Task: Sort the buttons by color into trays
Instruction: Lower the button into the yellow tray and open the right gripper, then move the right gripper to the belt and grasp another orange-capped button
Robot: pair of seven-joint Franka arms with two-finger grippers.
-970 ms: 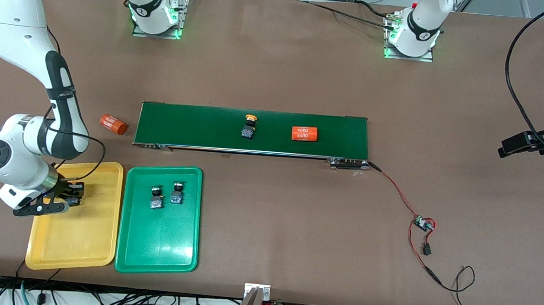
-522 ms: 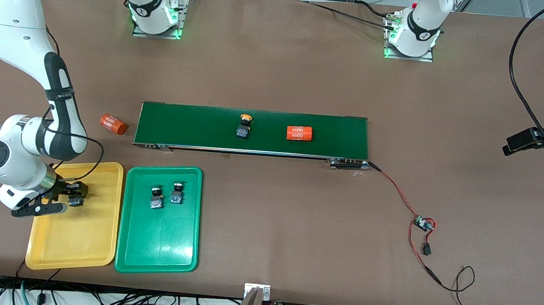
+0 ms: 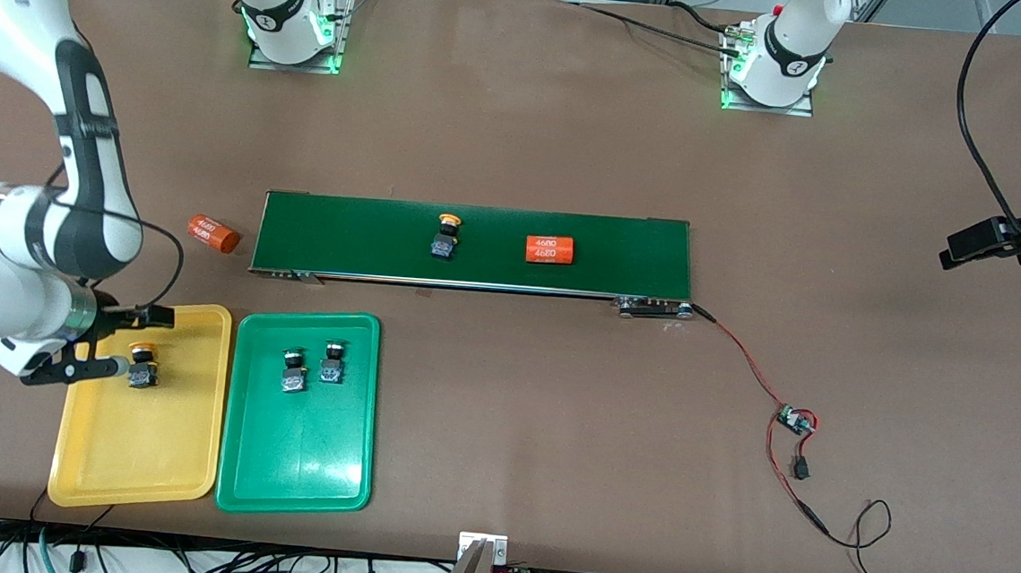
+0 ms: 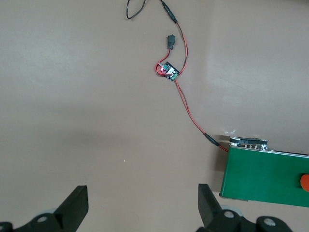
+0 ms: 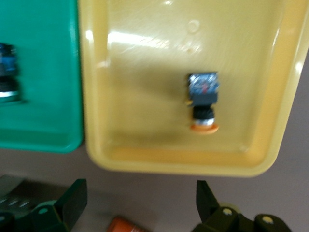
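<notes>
A yellow-capped button (image 3: 143, 367) (image 5: 203, 104) lies on its side in the yellow tray (image 3: 140, 449) (image 5: 140, 87), at the end nearest the belt. My right gripper (image 3: 129, 343) (image 5: 140, 203) hangs open just above that end of the tray, holding nothing. Two green-capped buttons (image 3: 293, 372) (image 3: 332, 362) rest in the green tray (image 3: 296, 460) (image 5: 43, 96) beside it. Another yellow-capped button (image 3: 446, 237) sits on the dark green conveyor belt (image 3: 343, 239). My left gripper (image 3: 962, 255) (image 4: 142, 208) waits open above bare table at the left arm's end.
An orange cylinder (image 3: 550, 249) lies on the belt, and another orange cylinder (image 3: 212, 233) (image 5: 126, 225) lies on the table off the belt's end, near the yellow tray. Red wires and a small circuit board (image 3: 794, 420) (image 4: 168, 71) trail from the belt's other end (image 4: 263, 176).
My right gripper opened, left the yellow-capped button in the yellow tray and rose. The button and the cylinder on the belt slid toward the right arm's end.
</notes>
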